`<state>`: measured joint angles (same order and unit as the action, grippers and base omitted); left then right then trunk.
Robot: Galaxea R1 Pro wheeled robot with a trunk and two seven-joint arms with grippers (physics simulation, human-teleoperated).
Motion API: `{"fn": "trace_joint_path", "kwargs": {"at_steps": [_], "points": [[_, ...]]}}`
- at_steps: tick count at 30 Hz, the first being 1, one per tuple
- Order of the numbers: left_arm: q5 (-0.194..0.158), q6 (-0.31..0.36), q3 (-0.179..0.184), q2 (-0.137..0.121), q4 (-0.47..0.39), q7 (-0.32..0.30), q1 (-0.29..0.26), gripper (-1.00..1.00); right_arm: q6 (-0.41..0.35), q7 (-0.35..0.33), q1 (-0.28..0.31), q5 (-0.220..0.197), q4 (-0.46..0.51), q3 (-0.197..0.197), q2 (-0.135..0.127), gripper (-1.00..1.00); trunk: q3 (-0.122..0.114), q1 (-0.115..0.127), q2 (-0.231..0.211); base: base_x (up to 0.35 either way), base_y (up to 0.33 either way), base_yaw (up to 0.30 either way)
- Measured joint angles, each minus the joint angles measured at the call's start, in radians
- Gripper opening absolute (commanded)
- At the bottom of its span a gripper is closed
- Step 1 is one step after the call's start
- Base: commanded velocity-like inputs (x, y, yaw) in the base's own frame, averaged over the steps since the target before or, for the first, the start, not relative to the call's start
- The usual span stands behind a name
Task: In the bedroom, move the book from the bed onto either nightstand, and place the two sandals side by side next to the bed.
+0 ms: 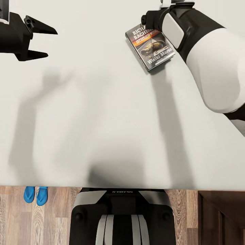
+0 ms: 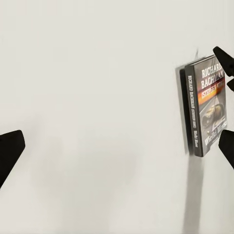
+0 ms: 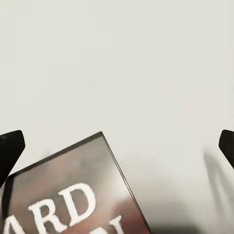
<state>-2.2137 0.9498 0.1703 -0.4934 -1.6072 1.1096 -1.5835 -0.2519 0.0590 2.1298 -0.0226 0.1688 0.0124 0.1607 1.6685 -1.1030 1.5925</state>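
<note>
Head view: the book [image 1: 150,46] lies flat on the bed [image 1: 102,119], directly under the right gripper [image 1: 149,18], its long axis running diagonally from there toward the robot. The right arm is much nearer; the left gripper [image 1: 42,42] hangs well apart, jaws spread, holding nothing. Two sandals [image 1: 35,195] sit side by side on the floor by the bed edge.

Left wrist view: the book [image 2: 207,105] shows its dark spine, white lettering and orange band.

Right wrist view: fingertips [image 3: 10,151] stand wide apart; the book [image 3: 73,190] corner lies between them, ungripped.
</note>
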Motion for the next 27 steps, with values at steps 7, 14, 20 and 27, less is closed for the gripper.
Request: {"fn": "trace_joint_path", "kwargs": {"at_steps": [7, 14, 20, 27], "points": [[0.0, 0.0, 0.001, -0.001, 0.0, 0.0, 0.0, 1.0, 0.0, 0.0, -0.001, 0.001, 0.002, -0.002, 0.0, 1.0, 0.0, 0.0, 0.0, -0.12, 0.0, 0.0], [0.0, -0.001, -0.001, -0.001, 0.0, 0.0, 0.0, 1.0, 0.0, 0.001, -0.001, 0.003, 0.003, -0.002, -0.001, 1.0, 0.0, 0.0, 0.0, -0.154, 0.0, 0.0], [0.0, -0.001, -0.002, 0.0, 0.0, 0.0, 0.0, 1.0, 0.0, 0.0, -0.002, 0.002, 0.003, -0.002, -0.001, 1.0, 0.0, 0.0, 0.0, -0.035, 0.0, 0.0], [0.0, -0.002, -0.002, 0.0, 0.0, 0.0, 0.0, 1.0, 0.0, 0.0, -0.002, 0.002, 0.003, -0.002, -0.001, 1.0, 0.0, 0.0, 0.0, -0.037, 0.0, 0.0]]}}
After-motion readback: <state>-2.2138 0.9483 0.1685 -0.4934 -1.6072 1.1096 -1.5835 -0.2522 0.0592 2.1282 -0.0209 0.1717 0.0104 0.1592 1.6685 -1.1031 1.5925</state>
